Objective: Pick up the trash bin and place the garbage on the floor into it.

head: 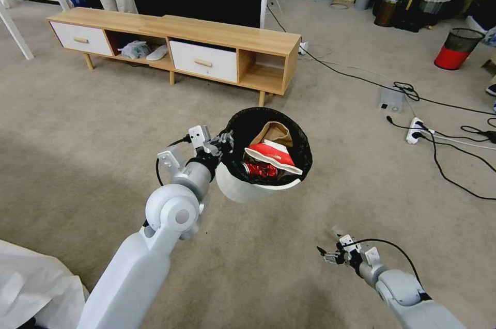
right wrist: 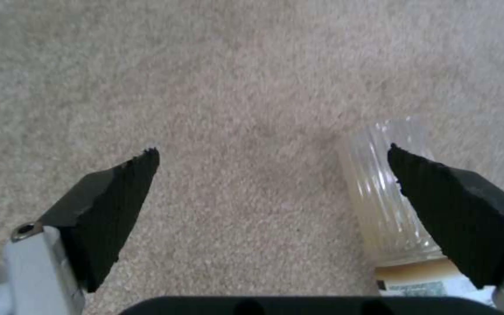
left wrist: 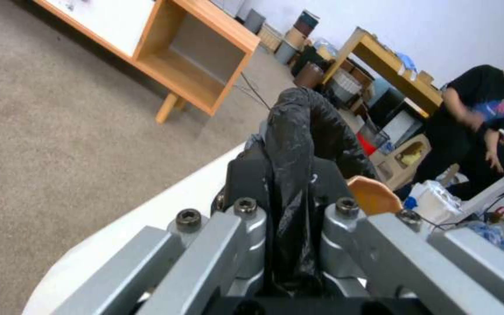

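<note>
My left gripper [head: 225,143] is shut on the rim of the trash bin [head: 243,189], a white round bin with a black bag, and holds it tilted above the carpet. In the left wrist view the gripper [left wrist: 290,183] pinches the black bag fold over the white wall [left wrist: 164,210]. Inside lie a brown paper bag [head: 274,132], a red packet [head: 271,156] and a crushed red can [head: 261,170]. My right gripper [head: 328,254] [right wrist: 272,148] hangs open just above the floor. A clear bottle [right wrist: 380,197] [head: 338,230] lies on the carpet, partly hidden under one of its fingers [right wrist: 450,205].
A low wooden cabinet [head: 175,40] with white drawers stands behind the bin. Black cables and a white power strip [head: 415,130] run over the floor at the right. A red-based mesh bin [head: 457,49] is far right. White sheeting [head: 36,282] lies at the near left.
</note>
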Controlling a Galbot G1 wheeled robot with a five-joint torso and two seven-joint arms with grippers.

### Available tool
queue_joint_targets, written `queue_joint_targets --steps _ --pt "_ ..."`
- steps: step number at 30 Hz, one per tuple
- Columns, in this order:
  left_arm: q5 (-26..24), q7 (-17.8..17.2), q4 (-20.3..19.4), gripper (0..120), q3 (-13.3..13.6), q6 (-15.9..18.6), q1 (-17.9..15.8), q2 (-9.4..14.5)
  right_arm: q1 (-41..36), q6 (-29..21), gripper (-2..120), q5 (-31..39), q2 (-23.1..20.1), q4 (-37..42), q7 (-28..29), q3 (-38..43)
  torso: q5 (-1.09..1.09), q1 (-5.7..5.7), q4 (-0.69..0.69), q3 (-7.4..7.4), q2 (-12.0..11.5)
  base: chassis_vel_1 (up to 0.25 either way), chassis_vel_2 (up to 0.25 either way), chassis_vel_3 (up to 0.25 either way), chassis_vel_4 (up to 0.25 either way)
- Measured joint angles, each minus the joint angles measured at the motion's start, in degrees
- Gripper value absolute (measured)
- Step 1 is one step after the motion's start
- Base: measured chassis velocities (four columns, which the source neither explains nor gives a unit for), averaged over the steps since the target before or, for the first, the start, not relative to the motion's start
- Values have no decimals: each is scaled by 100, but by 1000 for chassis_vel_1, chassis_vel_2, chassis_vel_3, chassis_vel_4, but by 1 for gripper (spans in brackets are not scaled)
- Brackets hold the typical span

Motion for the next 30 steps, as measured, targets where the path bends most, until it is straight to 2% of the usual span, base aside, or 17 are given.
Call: queue_joint_targets --steps 10,30 --pt "4 5 7 7 10 -7 6 -17 -95 -30 100 22 -87 152 2 104 0 0 0 0 0 0 0 0 0" --pt "5 6 -42 7 1 -10 59 17 126 176 100 -43 -65 -751 -54 446 1 0 0 0 0 0 0 0 0"
